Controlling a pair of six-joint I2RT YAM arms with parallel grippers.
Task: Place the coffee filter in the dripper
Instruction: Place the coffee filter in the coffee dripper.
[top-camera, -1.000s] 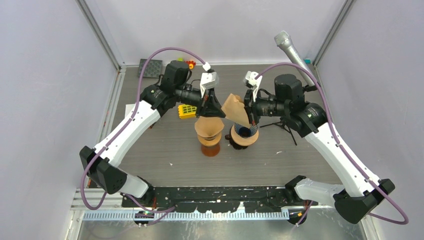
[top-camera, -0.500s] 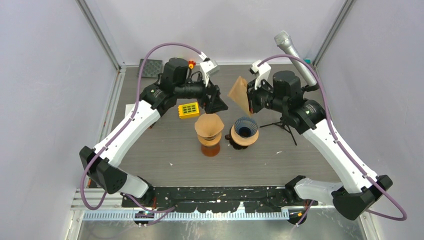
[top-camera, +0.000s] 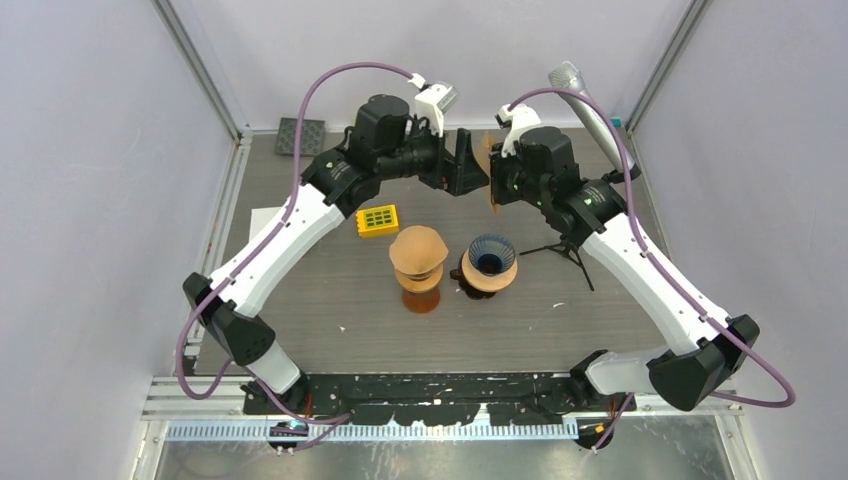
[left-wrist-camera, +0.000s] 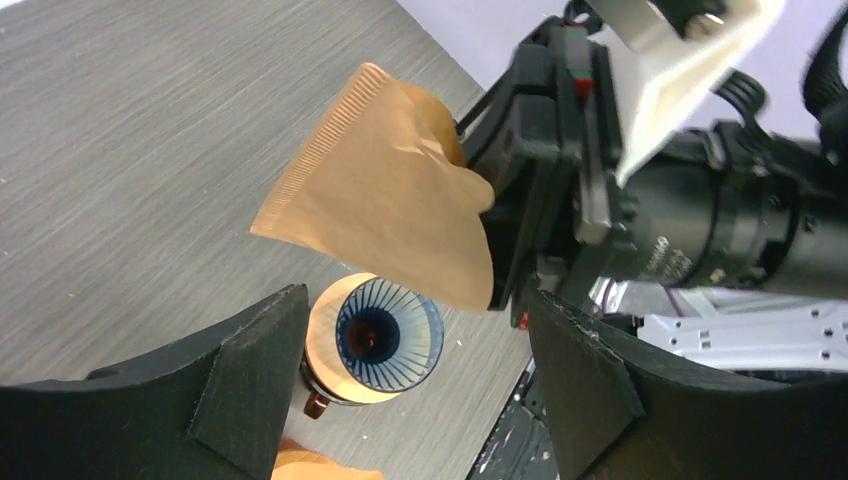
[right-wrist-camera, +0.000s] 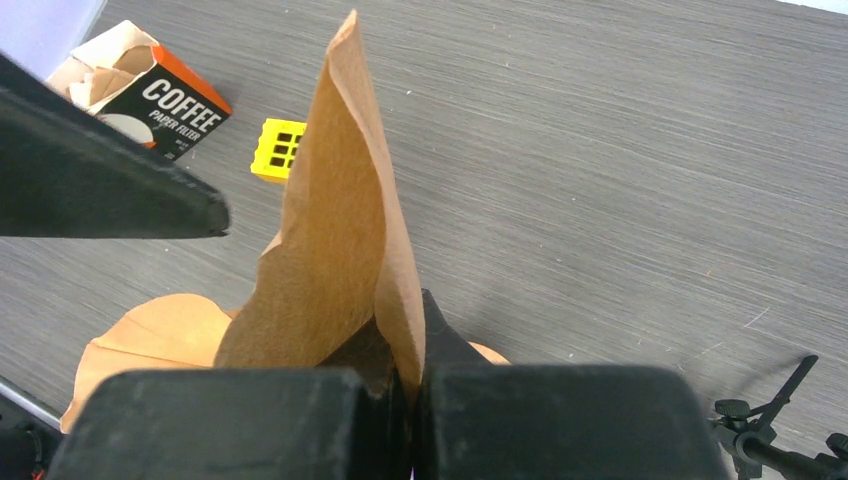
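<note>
Now, w/ the filter (left-wrist-camera: 390, 190) pinched in the closed R gripper (right-wrist-camera: 410, 385), raised at 12 o'clock from the dripper (top-camera: 489, 262), L gripper (top-camera: 468, 165) spread wide, it should be opened, then lowered point-first.

I count two grippers of my own: my left gripper (top-camera: 470, 165) and my right gripper (right-wrist-camera: 405, 385). There is one loose coffee filter (left-wrist-camera: 390, 200) and one blue ribbed dripper (top-camera: 489, 258). I count one tan mound (top-camera: 418, 250) on one brown base (top-camera: 421, 298), one yellow block (top-camera: 378, 219), one coffee filter box (right-wrist-camera: 150, 100), one microphone (top-camera: 580, 95), one tripod (top-camera: 565, 250) and one dark grey square pad (top-camera: 301, 136).
</note>
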